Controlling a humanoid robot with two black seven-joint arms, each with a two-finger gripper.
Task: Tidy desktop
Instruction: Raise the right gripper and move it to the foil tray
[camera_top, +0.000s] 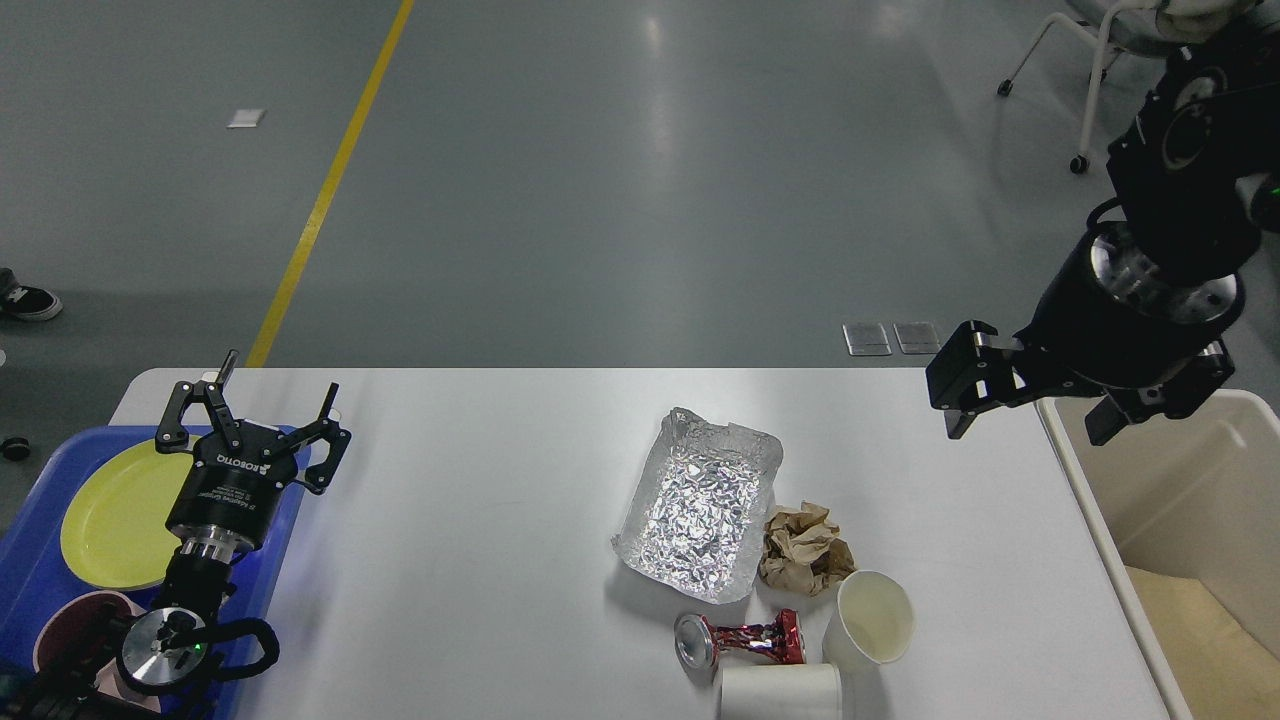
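The white desktop (470, 520) bears a crumpled foil tray (700, 500) in the middle. Beside it lie a ball of brown paper (805, 548), a crushed red can (745, 642), a white paper cup on its side (873, 617) and a second white cup (780, 690) at the front edge. My left gripper (280, 385) is open and empty, above the right rim of the blue tray (40, 560). My right gripper (958, 385) hovers empty above the table's right side, by the beige bin (1100, 530). It is dark and its fingers are spread wide open.
The blue tray at the left holds a yellow plate (115, 510) and a pink bowl (75, 620). The beige bin stands against the table's right edge. A chair (1090, 60) stands on the grey floor at the far right.
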